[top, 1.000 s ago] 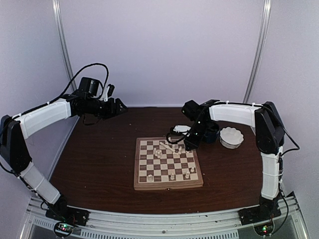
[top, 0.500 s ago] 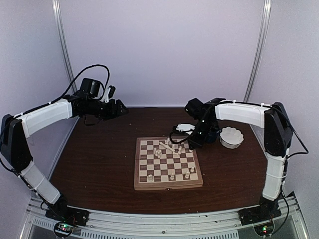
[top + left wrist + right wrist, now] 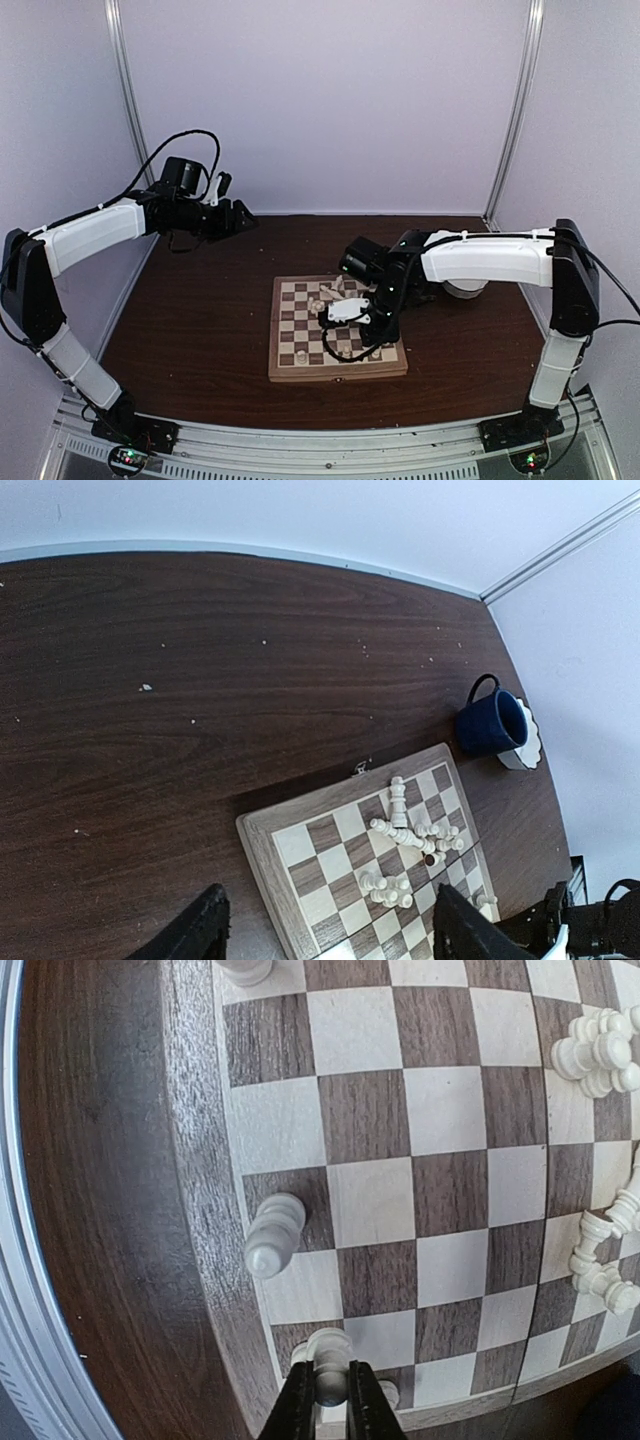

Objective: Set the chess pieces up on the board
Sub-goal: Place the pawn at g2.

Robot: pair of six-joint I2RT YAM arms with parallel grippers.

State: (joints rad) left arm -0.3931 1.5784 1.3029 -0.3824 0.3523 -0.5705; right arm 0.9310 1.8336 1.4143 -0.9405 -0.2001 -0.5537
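Top: the right arm (image 3: 480,258) has swung from the far right corner of the board (image 3: 336,371) down over its near right squares. The left arm (image 3: 90,235) stays raised at far left.

Left wrist: the left fingers (image 3: 200,935) are released and hold nothing. Most pieces (image 3: 405,832) lie heaped mid-board.

Right wrist: the right fingers (image 3: 298,1405) are clenched on 1 piece (image 3: 331,1352), over the rows nearest the rim. Its head points up at the camera, so its long axis looks roughly vertical. I judge it is being carried to its home square, not yet set down.
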